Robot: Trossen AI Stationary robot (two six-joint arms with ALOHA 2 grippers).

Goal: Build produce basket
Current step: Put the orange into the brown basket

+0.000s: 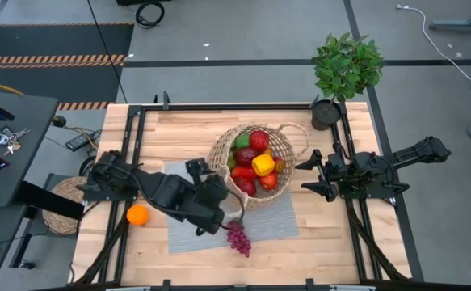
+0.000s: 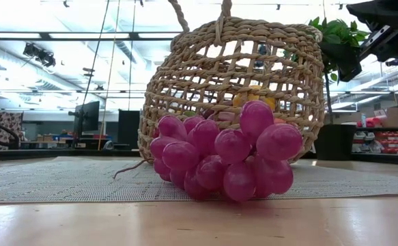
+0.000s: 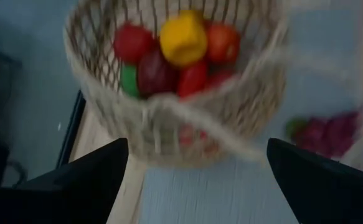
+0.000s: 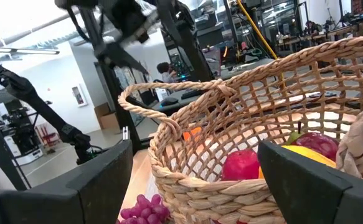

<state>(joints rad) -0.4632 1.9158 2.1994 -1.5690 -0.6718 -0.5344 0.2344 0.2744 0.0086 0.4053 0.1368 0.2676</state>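
The wicker basket (image 1: pixel 255 162) stands on a grey mat (image 1: pixel 275 218) at mid-table. It holds red, yellow and green produce (image 1: pixel 255 162); in the left wrist view the produce (image 3: pixel 181 50) shows through the basket's open top. Purple grapes (image 1: pixel 237 237) lie on the mat in front of the basket (image 2: pixel 233 82), and the low view shows the grapes (image 2: pixel 226 160) close up. An orange (image 1: pixel 138 214) rests on the wood to the left. My left gripper (image 1: pixel 223 202) hovers open above the mat at the basket's near-left side. My right gripper (image 1: pixel 309 176) stands open just right of the basket.
A potted plant (image 1: pixel 344 77) stands at the far right corner. A flat round woven mat (image 1: pixel 61 202) lies beyond the table's left edge. Black frame rails (image 1: pixel 130 145) run along the table's sides. Bare wood lies near the front edge (image 1: pixel 316 259).
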